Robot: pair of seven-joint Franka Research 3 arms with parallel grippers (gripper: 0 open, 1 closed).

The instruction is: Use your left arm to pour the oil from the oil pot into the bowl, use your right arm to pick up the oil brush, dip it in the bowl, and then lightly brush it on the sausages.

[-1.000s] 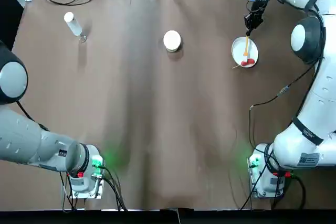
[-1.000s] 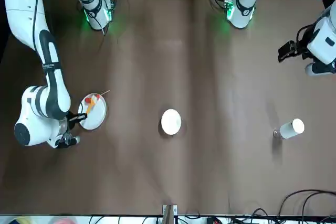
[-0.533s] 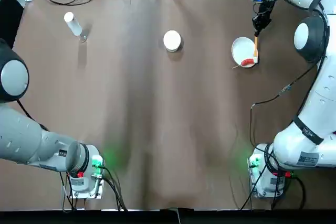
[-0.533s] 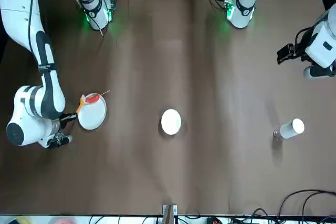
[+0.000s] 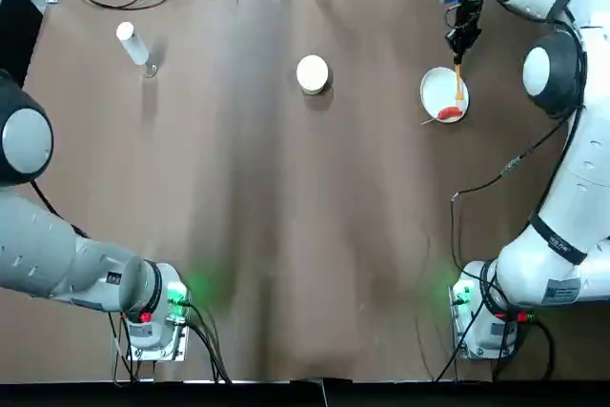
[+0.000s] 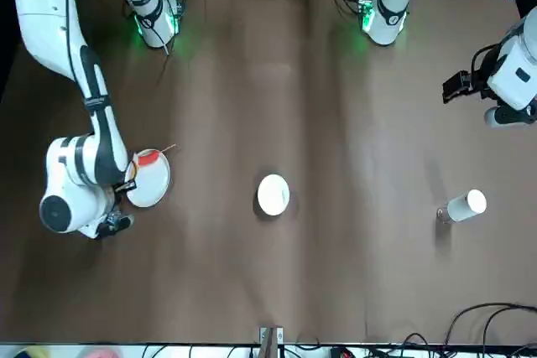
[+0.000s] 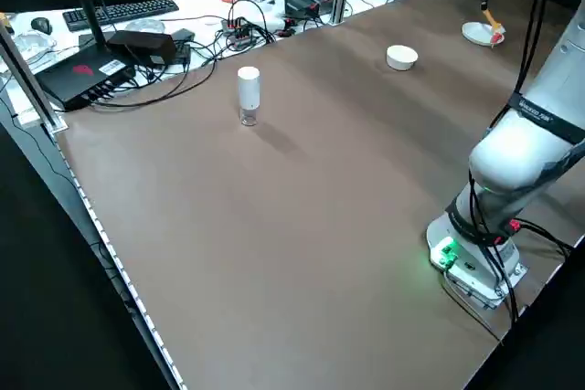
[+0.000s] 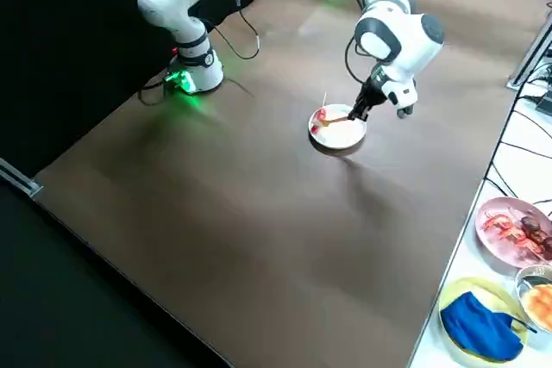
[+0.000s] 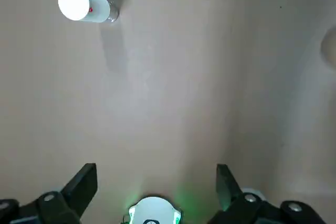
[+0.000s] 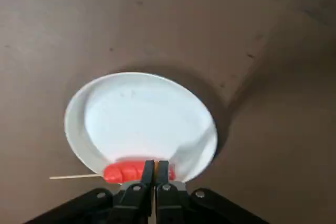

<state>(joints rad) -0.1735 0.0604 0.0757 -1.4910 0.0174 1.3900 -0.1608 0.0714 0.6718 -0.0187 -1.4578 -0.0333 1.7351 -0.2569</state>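
The right fingers (image 10: 156,167) grip the oil brush (image 5: 458,83) at the sausages (image 5: 449,113), brushing apparently underway; the left fingers (image 9: 156,179) stand wide, seemingly finished

evenly lit from above, with soft shadows and pale sheen across the tabletop (image 5: 286,188); glowing green near the arm bases; dimmer and softly blurred in the right wrist view; nearly blown out on the white plate (image 10: 142,119).

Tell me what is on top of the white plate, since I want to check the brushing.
A red skewered sausage lies at the edge of the plate, with the oil brush over it. The brush covers part of the sausage there.
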